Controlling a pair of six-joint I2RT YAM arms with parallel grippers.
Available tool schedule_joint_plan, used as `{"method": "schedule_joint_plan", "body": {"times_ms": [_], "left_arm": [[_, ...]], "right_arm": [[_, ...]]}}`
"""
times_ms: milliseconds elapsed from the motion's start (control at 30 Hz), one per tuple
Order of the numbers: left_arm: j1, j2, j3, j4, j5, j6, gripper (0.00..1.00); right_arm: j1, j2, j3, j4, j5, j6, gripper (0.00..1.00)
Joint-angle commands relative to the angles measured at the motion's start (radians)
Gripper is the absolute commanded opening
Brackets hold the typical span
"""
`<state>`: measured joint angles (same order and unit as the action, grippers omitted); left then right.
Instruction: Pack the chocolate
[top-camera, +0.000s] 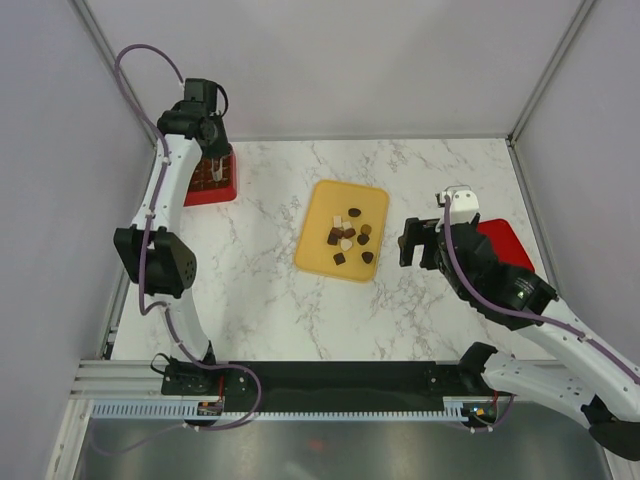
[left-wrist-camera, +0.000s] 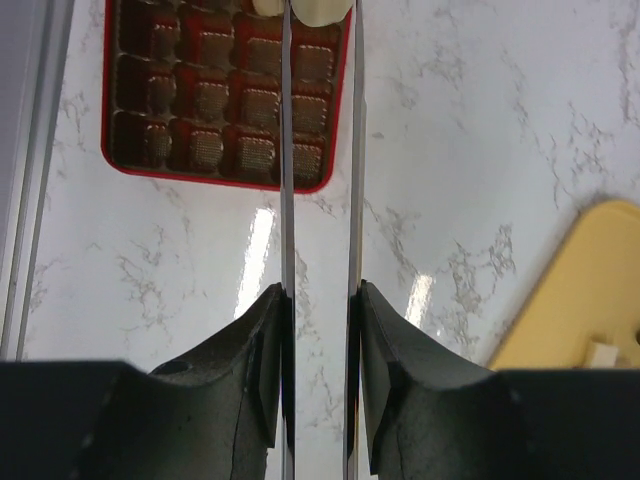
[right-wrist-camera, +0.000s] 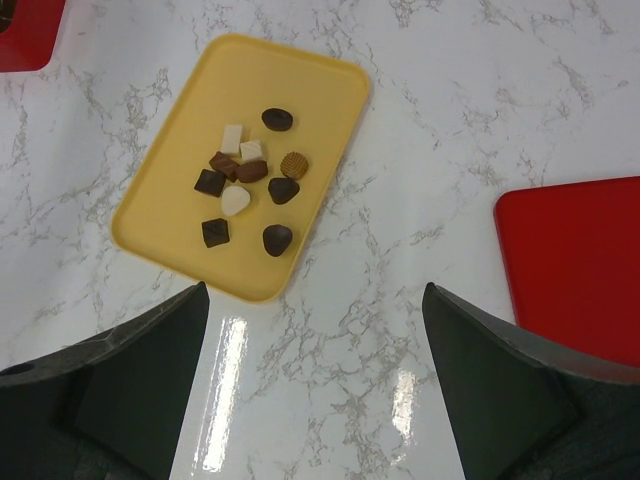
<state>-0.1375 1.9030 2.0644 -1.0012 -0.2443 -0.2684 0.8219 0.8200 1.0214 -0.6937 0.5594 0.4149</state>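
1. Left claw (top-camera: 213, 168) is nipped narrowly on one cream piece (left-wrist-camera: 320, 10) above the red box (left-wrist-camera: 215, 178).
2. Right claw (right-wrist-camera: 315, 295) gapes wide; the other chocolate (right-wrist-camera: 250, 170) sits clustered on the yellow tray (right-wrist-camera: 300, 80).
3. Tiny, light, likely brittle and slick: I'd pinch opposite sides gently.

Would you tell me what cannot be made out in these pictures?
- Left wrist view: a cream piece at the tip of the left hand is cut by the top edge; gripped or lying in the red box, unclear.
- Top view: the left arm hides part of that box.
- Red panel: cut by the right wrist view's edge, under the right arm from above.
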Motion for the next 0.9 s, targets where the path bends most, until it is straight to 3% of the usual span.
{"method": "schedule_joint_plan", "body": {"times_ms": [0,333,867], "left_arm": [[0.059,0.077,0.109,0.016,-0.004,-0.005,0.35],[0.18,0.237,0.181,0.079,-0.02,-0.019,0.35],[0.21,0.358,0.183,0.148,-0.015,0.047,0.4]], "right_arm": [[0.0,0.01,-0.004,0.054,-0.015,-0.005,0.96],[0.002,0.047,-0.006,0.082,0.007,-0.03,0.96],[0.0,0.096,-0.017,0.111,0.028,-0.036,0.97]]}}
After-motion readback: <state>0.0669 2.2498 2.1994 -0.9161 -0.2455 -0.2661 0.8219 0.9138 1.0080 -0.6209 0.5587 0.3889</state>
